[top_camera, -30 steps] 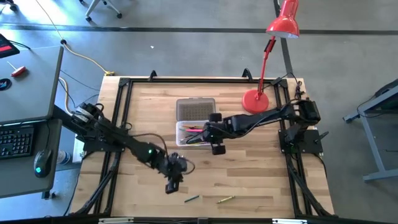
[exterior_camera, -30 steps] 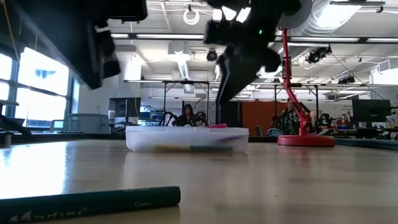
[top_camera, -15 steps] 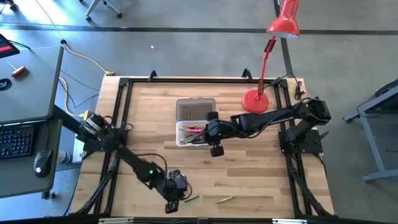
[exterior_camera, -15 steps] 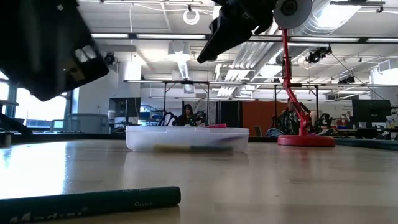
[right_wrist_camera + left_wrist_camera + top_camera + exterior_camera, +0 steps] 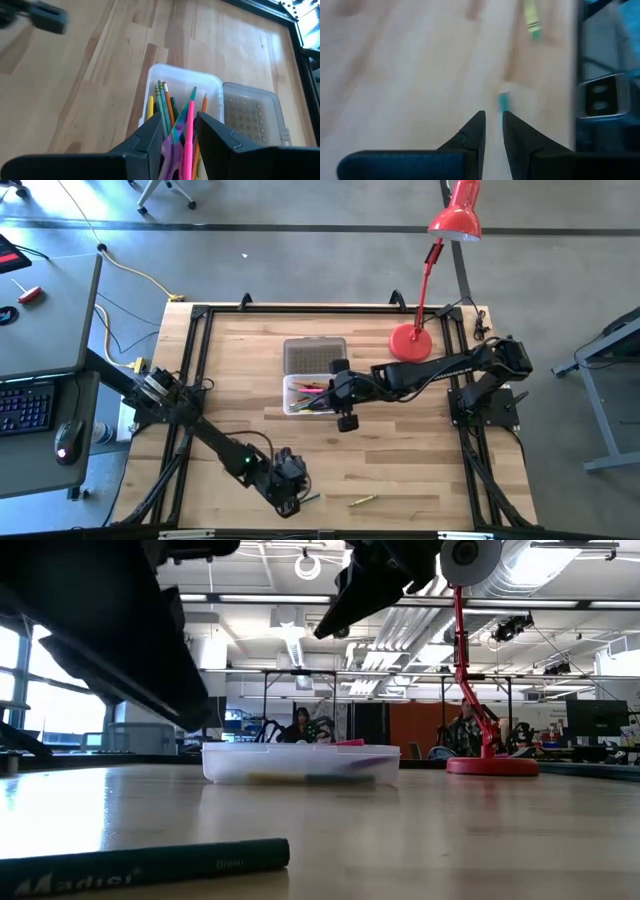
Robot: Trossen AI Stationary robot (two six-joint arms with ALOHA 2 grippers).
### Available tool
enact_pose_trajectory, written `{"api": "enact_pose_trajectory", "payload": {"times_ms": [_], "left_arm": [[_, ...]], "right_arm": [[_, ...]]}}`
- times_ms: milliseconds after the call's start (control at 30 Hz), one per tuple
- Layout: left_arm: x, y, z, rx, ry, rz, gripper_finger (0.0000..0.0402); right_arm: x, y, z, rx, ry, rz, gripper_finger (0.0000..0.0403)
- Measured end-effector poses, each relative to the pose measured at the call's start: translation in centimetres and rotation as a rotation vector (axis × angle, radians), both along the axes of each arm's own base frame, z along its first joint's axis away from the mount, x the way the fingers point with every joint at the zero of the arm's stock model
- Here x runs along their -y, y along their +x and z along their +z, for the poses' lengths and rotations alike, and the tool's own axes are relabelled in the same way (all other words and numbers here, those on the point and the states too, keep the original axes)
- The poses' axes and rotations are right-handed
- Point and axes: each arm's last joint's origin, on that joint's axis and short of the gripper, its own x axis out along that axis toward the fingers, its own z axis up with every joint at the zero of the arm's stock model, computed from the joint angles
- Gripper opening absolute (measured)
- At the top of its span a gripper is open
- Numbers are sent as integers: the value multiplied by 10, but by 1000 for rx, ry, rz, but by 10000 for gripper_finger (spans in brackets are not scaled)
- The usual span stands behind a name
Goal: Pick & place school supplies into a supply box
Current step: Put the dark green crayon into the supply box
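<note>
The clear supply box (image 5: 309, 395) sits mid-table with pencils, pens, a pink marker and purple scissors (image 5: 170, 142) inside. Its grey ribbed lid (image 5: 315, 356) lies flat just beyond it. My right gripper (image 5: 179, 119) hovers open above the box's right end and holds nothing. A dark green marker (image 5: 150, 865) and a yellow pencil (image 5: 362, 501) lie flat near the table's near edge. My left gripper (image 5: 493, 116) hangs just left of the green marker (image 5: 308, 499), its fingers a narrow gap apart. The marker's end (image 5: 504, 101) shows just ahead of the fingertips.
A red desk lamp stands on its round base (image 5: 410, 343) to the right of the lid, its stem (image 5: 470, 680) rising behind the box. A dark metal frame (image 5: 195, 360) edges the table. Bare wood lies between the box and the near edge.
My left gripper has travelled toward the table's near edge and come down beside the green marker. My right gripper has risen above the box and shifted slightly left. The marker, the pencil and the box have stayed where they were.
</note>
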Motion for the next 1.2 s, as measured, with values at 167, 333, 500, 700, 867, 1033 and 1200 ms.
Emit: {"api": "enact_pose_trajectory", "payload": {"times_ms": [167,333,500,700,867,1033,1200], "left_arm": [[15,3,-11,21,-13,-20,94],[29,9,-7,64,72,-42,94],[34,11,-3,-17,229,-52,94],[40,15,-7,-41,180,-27,94],[46,12,-11,-47,206,-58,94],[46,12,-10,-42,204,-57,94],[48,13,-18,-72,184,-78,94]], "right_arm": [[0,-4,-5,-59,32,-41,99],[1,-10,-10,-138,83,-104,99],[1,-13,-12,-162,107,-133,99],[1,-12,-12,-157,114,-140,99],[1,-12,-12,-156,114,-140,99],[1,-12,-12,-155,114,-140,99],[1,-12,-11,-153,115,-140,99]]}}
